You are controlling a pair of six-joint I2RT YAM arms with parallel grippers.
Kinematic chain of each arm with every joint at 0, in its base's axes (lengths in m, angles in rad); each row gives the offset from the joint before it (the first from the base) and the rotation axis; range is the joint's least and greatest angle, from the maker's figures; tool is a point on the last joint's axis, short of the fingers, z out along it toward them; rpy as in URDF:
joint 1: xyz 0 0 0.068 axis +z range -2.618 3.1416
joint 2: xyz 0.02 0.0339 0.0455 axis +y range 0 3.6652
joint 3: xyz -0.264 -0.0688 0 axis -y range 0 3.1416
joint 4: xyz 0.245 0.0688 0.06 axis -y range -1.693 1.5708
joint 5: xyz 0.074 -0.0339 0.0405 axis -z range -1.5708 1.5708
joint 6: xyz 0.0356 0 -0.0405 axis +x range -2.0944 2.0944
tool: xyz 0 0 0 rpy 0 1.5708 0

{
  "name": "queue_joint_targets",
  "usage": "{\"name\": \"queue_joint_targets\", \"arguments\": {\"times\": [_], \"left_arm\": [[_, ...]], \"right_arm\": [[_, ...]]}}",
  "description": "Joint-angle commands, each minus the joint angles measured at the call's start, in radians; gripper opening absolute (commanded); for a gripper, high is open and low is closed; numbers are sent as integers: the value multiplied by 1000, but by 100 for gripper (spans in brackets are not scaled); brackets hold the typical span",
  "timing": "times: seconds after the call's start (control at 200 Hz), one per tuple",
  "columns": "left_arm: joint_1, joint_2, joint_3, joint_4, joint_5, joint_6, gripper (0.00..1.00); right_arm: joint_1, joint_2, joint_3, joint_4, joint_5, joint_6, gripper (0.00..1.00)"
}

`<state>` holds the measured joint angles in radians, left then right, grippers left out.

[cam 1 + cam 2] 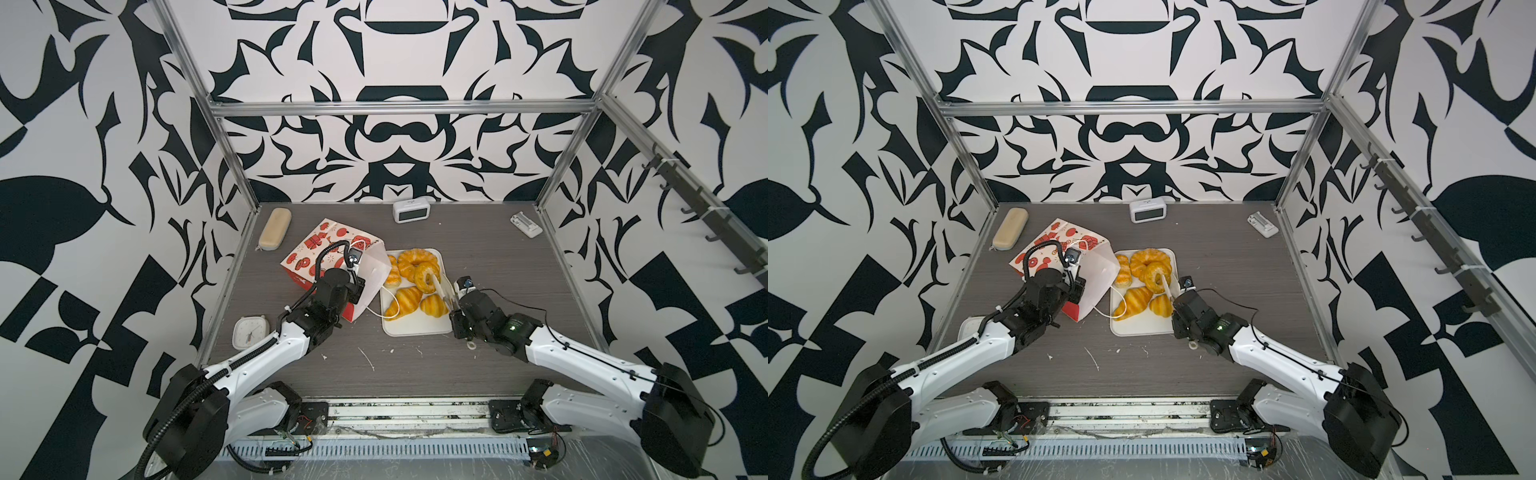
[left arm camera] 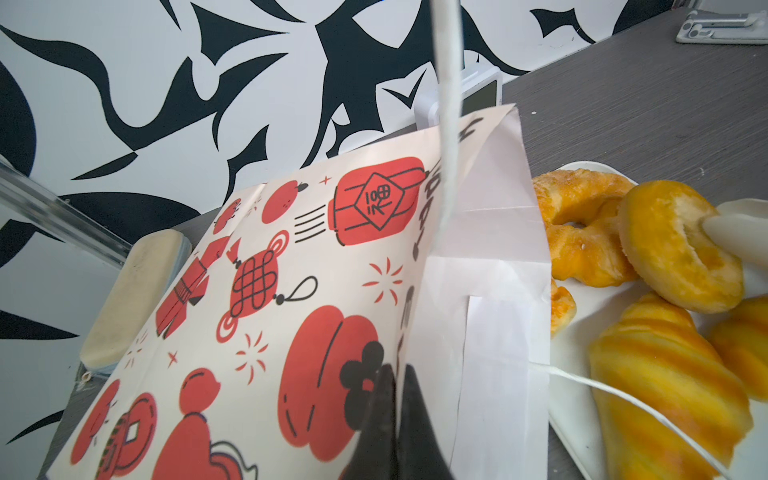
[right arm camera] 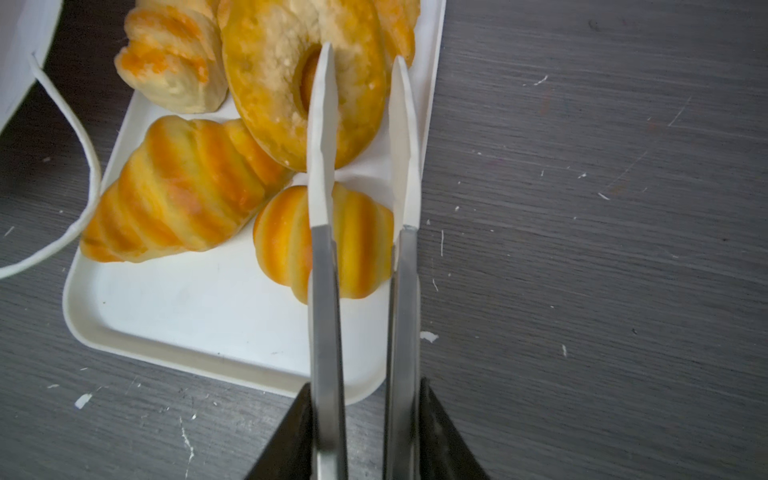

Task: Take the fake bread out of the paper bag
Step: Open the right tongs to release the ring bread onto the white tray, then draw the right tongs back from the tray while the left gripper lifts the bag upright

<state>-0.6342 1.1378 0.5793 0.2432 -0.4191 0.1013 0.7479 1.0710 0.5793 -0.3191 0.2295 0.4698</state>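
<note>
The paper bag (image 1: 316,259) (image 1: 1050,247) (image 2: 291,270), red and white, lies tipped over with its white mouth facing the white tray (image 1: 415,326) (image 3: 187,307). My left gripper (image 1: 360,287) (image 2: 397,370) is shut on the bag's rim. Several pieces of fake bread lie on the tray: a ring (image 1: 424,276) (image 3: 274,83), a croissant (image 3: 187,187) and a ridged roll (image 3: 361,241). My right gripper (image 1: 451,302) (image 3: 365,384) holds metal tongs (image 3: 324,291). One white tong tip sits in the ring's hole, the other just outside the ring's wall.
A beige zip case (image 1: 274,228) lies at the back left, a digital clock (image 1: 410,211) at the back wall, a white holder (image 1: 525,224) at the back right. A white analog clock (image 1: 249,330) sits by my left arm. The bag's cord handle (image 1: 390,309) trails onto the tray.
</note>
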Motion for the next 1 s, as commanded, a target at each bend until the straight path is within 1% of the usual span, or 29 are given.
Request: {"name": "queue_joint_targets", "arguments": {"times": [0.0,0.345,0.465,0.64,0.7,0.795,0.88,0.995], "left_arm": [[-1,-8,-7,29,13,-17,0],[-1,-11,-11,37,11,-17,0],[-1,-11,-15,40,10,-18,0],[-1,-28,-16,37,4,-20,0],[-1,-38,-16,37,-5,-23,0],[-1,-63,-18,31,-10,-29,0],[-1,-91,-20,23,-17,-35,0],[-1,-136,-16,2,-22,-38,0]], "right_arm": [[4,-42,1,-2,36,14,40],[4,-169,7,-31,75,15,40],[4,-183,13,-47,92,8,40],[1,-188,20,-66,192,12,39],[-13,-172,30,-68,225,5,39],[-64,-98,57,-80,236,-10,38],[-132,-15,85,-75,216,-16,38],[-242,99,125,-57,143,-25,39]]}}
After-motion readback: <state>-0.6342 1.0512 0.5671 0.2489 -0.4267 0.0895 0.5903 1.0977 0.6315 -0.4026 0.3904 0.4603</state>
